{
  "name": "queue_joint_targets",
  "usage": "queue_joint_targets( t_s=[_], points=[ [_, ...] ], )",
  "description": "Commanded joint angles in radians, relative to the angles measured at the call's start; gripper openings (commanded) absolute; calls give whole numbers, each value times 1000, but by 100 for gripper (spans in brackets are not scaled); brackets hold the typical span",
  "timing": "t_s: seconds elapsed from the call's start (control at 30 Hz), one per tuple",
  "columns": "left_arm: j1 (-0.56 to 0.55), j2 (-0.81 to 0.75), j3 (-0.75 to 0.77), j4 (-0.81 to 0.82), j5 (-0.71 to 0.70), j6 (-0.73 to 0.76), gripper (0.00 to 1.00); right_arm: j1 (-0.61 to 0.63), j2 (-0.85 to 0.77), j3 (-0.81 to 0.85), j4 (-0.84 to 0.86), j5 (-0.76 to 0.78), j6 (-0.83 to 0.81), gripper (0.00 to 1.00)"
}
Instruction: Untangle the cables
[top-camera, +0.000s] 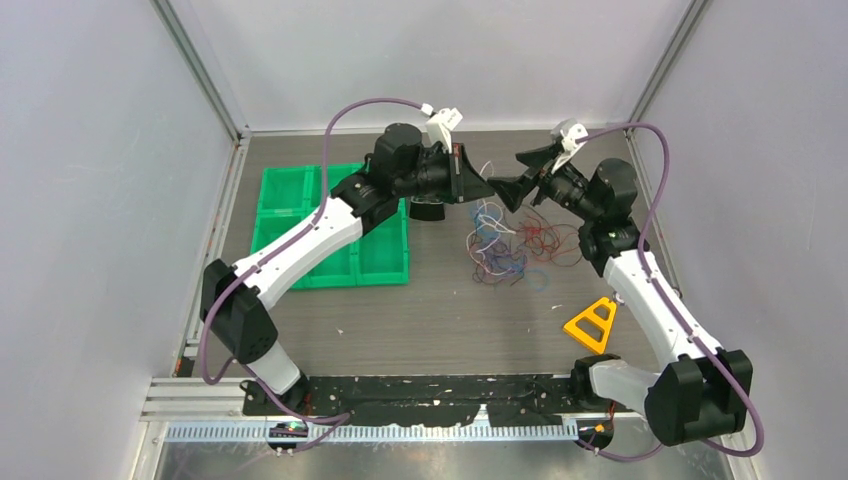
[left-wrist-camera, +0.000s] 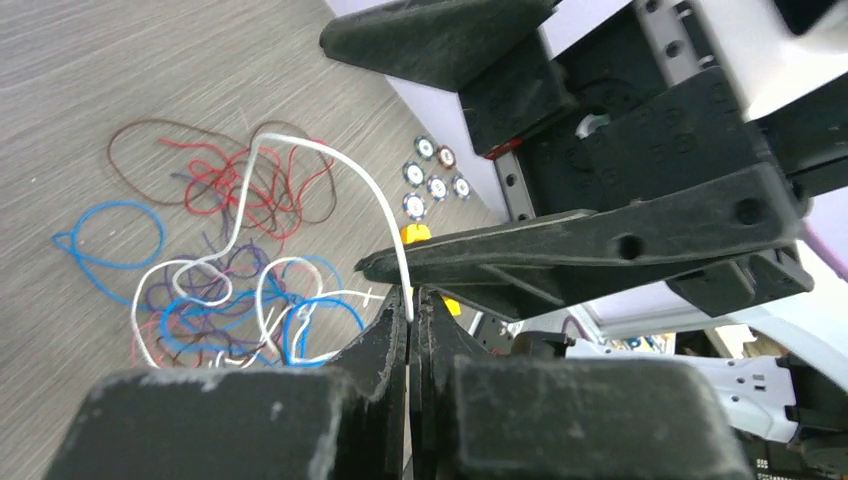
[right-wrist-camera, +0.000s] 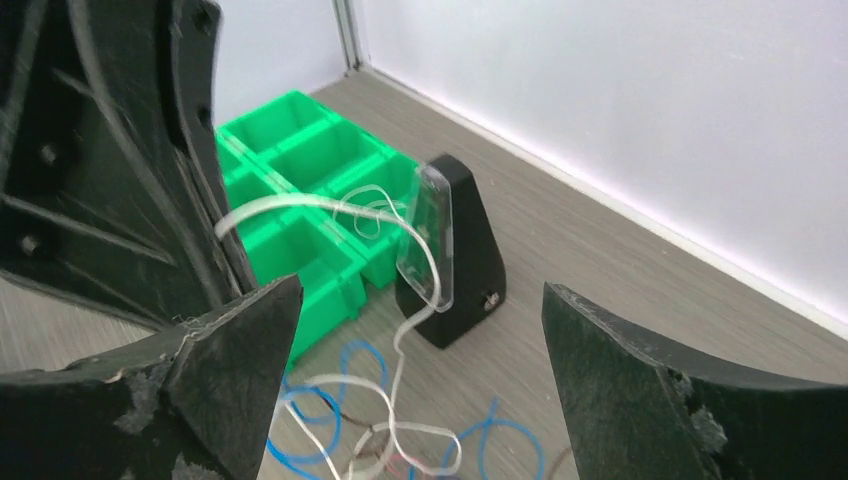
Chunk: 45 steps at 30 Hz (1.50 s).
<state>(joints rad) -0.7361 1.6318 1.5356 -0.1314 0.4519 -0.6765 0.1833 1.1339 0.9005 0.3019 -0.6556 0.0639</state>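
A tangle of thin red, blue, brown, purple and white cables (top-camera: 512, 245) lies on the grey table, right of centre; it also shows in the left wrist view (left-wrist-camera: 215, 270). My left gripper (top-camera: 484, 188) hovers over the tangle's far edge. In the left wrist view its jaws (left-wrist-camera: 411, 312) are shut on a white cable (left-wrist-camera: 350, 170), which rises in an arc out of the pile. My right gripper (top-camera: 512, 178) faces it closely, open and empty. In the right wrist view (right-wrist-camera: 420, 385) the white cable (right-wrist-camera: 290, 200) loops between the two grippers, just ahead of the open fingers (right-wrist-camera: 235, 370).
A green compartment tray (top-camera: 330, 225) sits left of the tangle. A small black stand with a clear plate (right-wrist-camera: 450, 255) stands beside it (top-camera: 428, 208). A yellow triangle (top-camera: 592, 325) lies near the right arm. Grey walls close in the table.
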Motion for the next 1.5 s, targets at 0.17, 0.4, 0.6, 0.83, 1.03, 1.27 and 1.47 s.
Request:
queue_joint_targets(
  t_s=[0.17,0.4,0.6,0.83,1.03,1.27,1.47],
  points=[
    [20,-56,36,270,-25,45,0,-119,-100,111,-391,-282,-53,100],
    [55,-9,102,338,67,-145,0,-34,-134,-67,-247,-146,-82,97],
    [55,-8,121,382,125,-194,0,44,21,-176,44,12,-72,96],
    [74,-31,153,395,160,-191,0,47,196,-181,228,84,-67,38],
    [123,-56,298,303,211,-86,0,19,222,-198,28,42,-217,6],
    [142,-93,509,86,245,225,0,-51,208,-124,-313,71,-404,5],
    [182,-71,657,16,234,255,0,-128,275,-6,-746,135,-626,5]
  ],
)
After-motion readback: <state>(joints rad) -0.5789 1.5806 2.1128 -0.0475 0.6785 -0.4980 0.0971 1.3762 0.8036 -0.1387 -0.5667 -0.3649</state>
